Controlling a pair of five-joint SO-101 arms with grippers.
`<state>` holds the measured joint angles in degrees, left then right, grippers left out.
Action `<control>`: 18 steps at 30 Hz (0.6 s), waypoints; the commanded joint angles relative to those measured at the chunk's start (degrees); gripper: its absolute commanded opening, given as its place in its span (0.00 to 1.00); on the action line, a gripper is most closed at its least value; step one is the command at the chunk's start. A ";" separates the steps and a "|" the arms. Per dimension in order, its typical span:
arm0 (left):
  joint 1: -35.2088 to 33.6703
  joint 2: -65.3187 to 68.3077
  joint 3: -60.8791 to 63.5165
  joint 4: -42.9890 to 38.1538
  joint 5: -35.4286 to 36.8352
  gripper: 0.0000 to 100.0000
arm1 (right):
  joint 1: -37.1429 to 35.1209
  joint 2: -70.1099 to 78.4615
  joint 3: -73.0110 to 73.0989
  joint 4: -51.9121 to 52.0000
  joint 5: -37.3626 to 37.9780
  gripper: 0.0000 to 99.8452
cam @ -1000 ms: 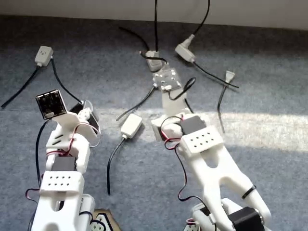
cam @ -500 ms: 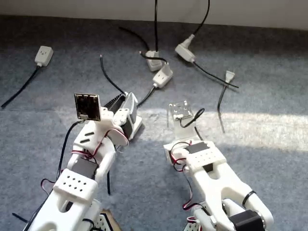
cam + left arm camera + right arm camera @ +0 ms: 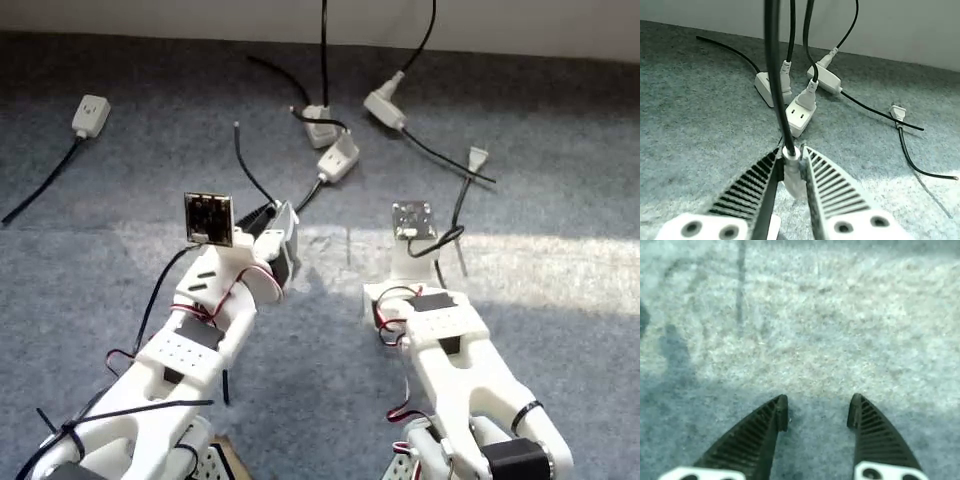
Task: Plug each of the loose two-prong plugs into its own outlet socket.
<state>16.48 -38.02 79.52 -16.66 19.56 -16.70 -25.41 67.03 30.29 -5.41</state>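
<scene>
Clamping the white plug (image 3: 792,176) by its flat sides, the left gripper (image 3: 792,149) sits just left of centre in the high view. It looks light and rigid, though its springy cord (image 3: 774,75) may tug. Right gripper (image 3: 817,411), right of centre, stands with jaws apart over carpet (image 3: 840,315)

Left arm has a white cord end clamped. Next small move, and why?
Probably ease the left gripper forward toward the free socket: it is shut on the white cord end, and that socket's two slots lie empty just ahead, facing it.
</scene>
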 commanded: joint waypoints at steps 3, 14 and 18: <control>1.10 3.21 -1.27 -3.34 -14.42 0.01 | 1.19 -0.92 -1.89 -0.57 -0.35 0.21; -3.65 2.77 -2.95 3.87 -7.56 0.01 | 0.13 -0.92 -1.80 -0.57 -0.18 0.21; -4.00 2.95 -7.96 16.09 -3.60 0.01 | 0.13 -0.92 -1.80 -0.57 -0.18 0.21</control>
<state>13.32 -34.95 77.58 -11.03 12.09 -16.53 -25.41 67.03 30.29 -5.41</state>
